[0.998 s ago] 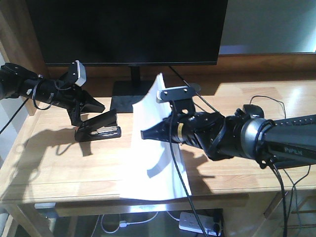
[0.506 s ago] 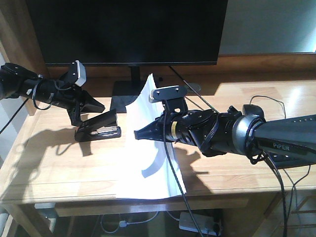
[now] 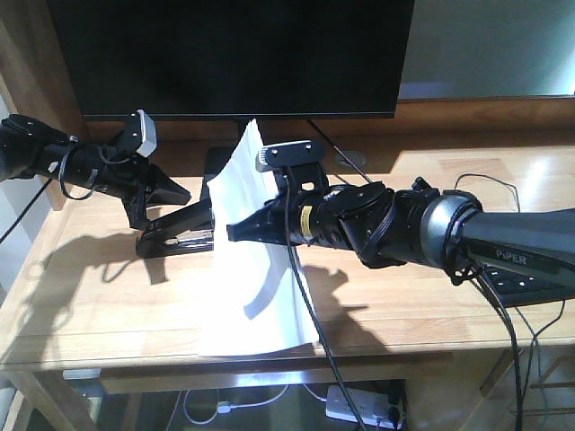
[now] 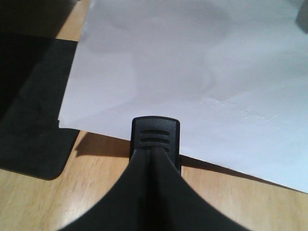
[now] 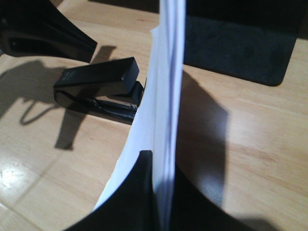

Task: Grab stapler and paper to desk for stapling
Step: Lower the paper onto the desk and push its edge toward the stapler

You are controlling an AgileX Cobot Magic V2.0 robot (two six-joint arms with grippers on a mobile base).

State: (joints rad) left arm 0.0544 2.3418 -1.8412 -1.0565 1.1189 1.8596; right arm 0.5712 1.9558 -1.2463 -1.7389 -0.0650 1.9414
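On the light-wood desk [image 3: 90,305], its grain glossy in the sun, the small black stapler [image 3: 180,235] sits near the dark monitor stand [image 5: 231,43] with its mouth agape. The thin white paper [image 3: 260,287] rises from the desk's front edge in a smooth curl, one edge just beside that mouth. The right gripper [image 3: 232,232] is clamped narrowly on the sheets, with matte black fingers [image 5: 130,207] on either face. The left gripper [image 3: 184,191] hangs just above the stapler's rear, fingers drawn to a mere seam — whether it touches the stapler I cannot tell.
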